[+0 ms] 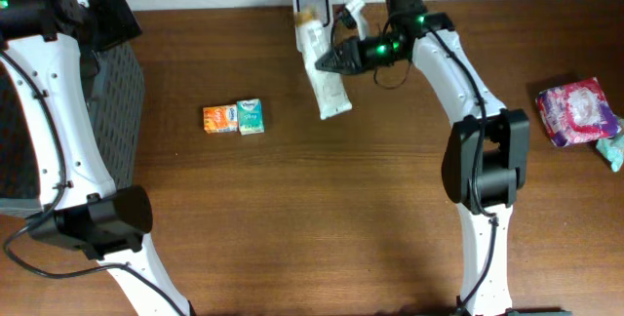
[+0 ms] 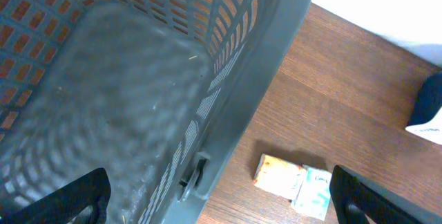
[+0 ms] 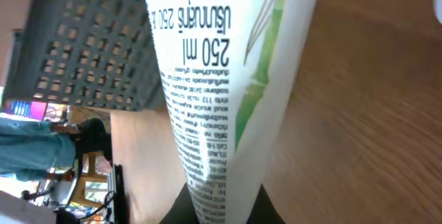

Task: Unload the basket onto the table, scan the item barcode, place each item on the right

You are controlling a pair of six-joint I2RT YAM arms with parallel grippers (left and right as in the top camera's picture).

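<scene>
Near the far edge of the tabletop (image 1: 322,218), about midway along it, the right gripper (image 1: 333,59) is clamped on a white tube (image 1: 328,90). The jaws are closed tight against its sides. The right wrist view shows the tube (image 3: 207,79) filling the frame, with a green bamboo print and small black text (the marking "250 ml" is legible; no barcode can be made out). The tube's upper end is held over a white-framed unit (image 1: 312,6) at the far edge, and whether they touch cannot be told.

The left gripper (image 2: 221,198) hangs over the grey basket (image 1: 119,92) at the far left corner. Its fingers (image 2: 81,198) are spread wide with nothing between them.

An orange packet (image 1: 220,118) and a green packet (image 1: 251,116) lie touching side by side left of centre, between the basket and the tube. A pink packet (image 1: 578,111) sits at the right edge, with a teal item (image 1: 612,150) just beside it.
</scene>
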